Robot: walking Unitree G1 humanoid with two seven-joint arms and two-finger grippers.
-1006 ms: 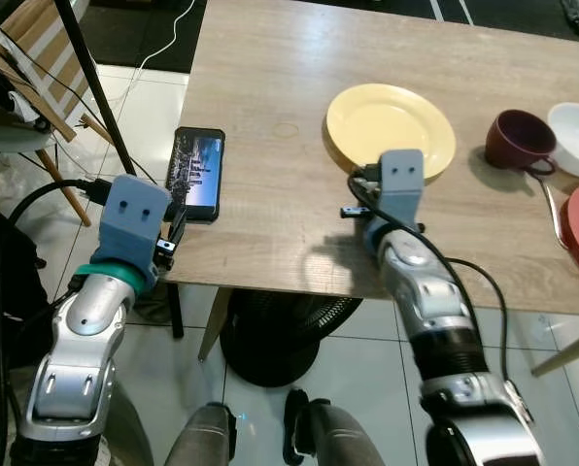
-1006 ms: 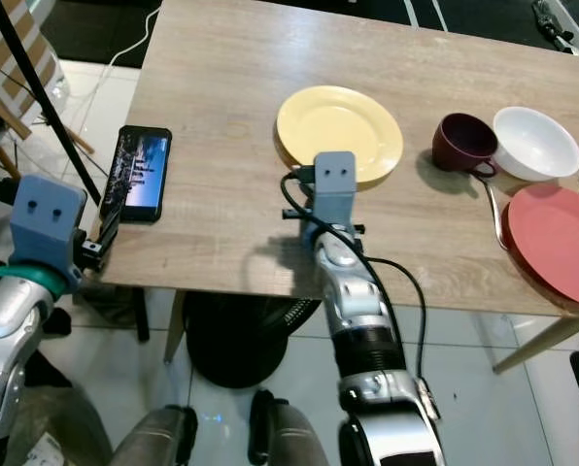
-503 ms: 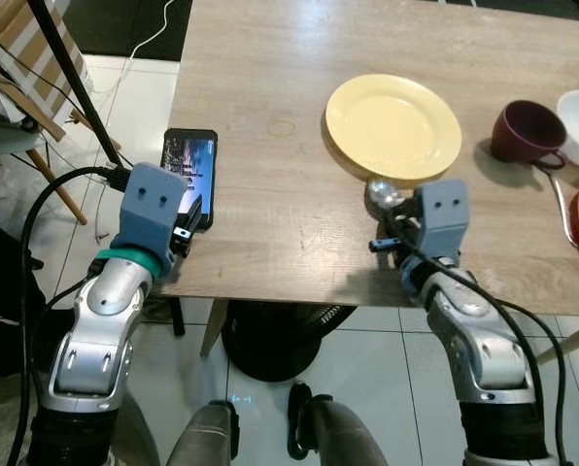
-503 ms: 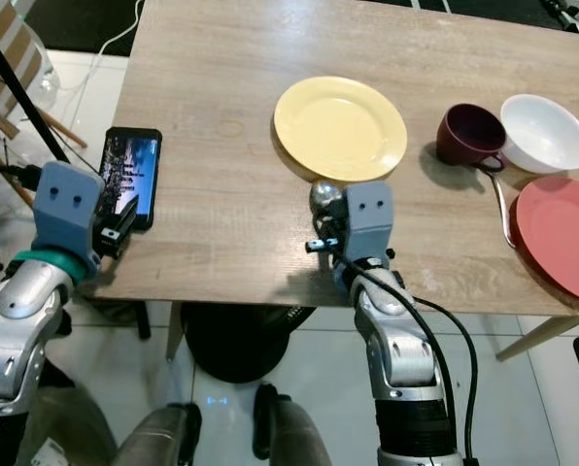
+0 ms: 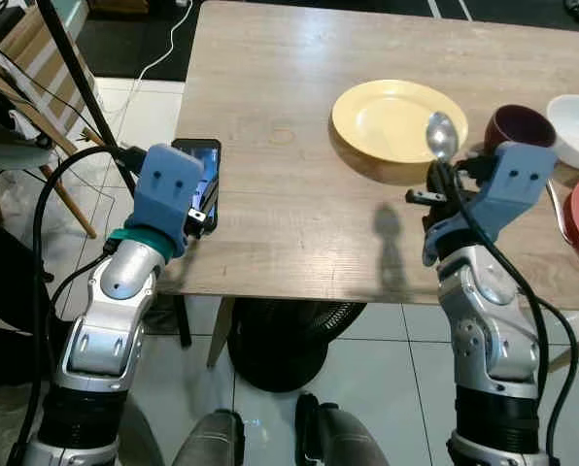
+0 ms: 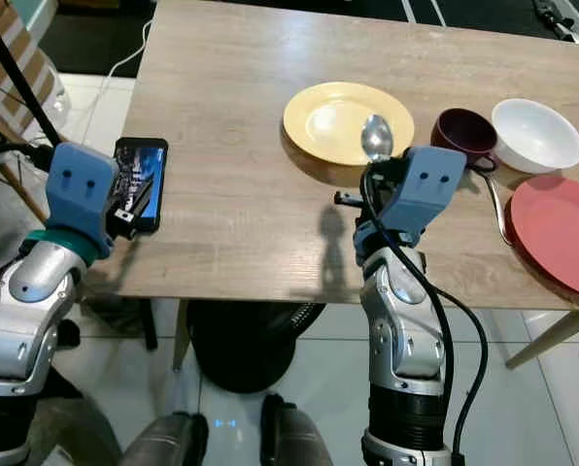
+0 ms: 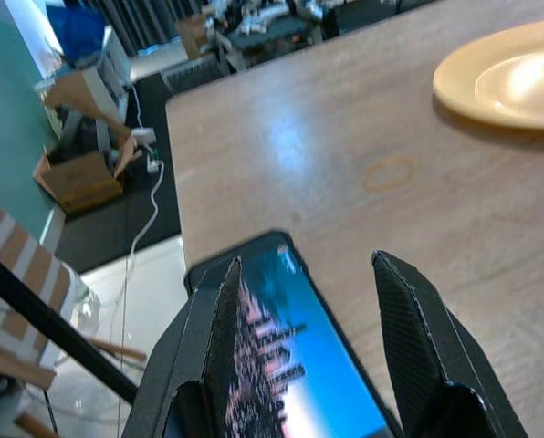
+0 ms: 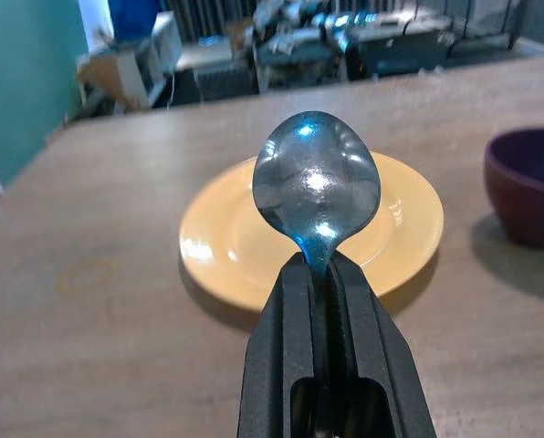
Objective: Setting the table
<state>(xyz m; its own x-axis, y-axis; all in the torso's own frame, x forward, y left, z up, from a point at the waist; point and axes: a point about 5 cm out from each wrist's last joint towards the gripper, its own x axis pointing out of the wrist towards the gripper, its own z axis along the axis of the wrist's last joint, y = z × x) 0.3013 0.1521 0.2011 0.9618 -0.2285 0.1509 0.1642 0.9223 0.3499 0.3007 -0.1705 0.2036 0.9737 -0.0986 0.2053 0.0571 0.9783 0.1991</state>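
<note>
At the table's left edge the left gripper (image 7: 299, 365) hangs with fingers spread wide over a phone (image 5: 205, 173). Bare wood (image 5: 280, 204) lies open up to the yellow plate (image 5: 391, 116). The right gripper (image 8: 322, 283) pinches a shiny spoon (image 8: 316, 187), bowl upward, above the table just before the plate.

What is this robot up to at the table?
It is setting the table. Its right gripper is shut on a spoon, held above the table near the yellow plate. Its left gripper is open, hovering at the table's edge over a phone. A mug, a white bowl and a red plate sit to the right.
</note>
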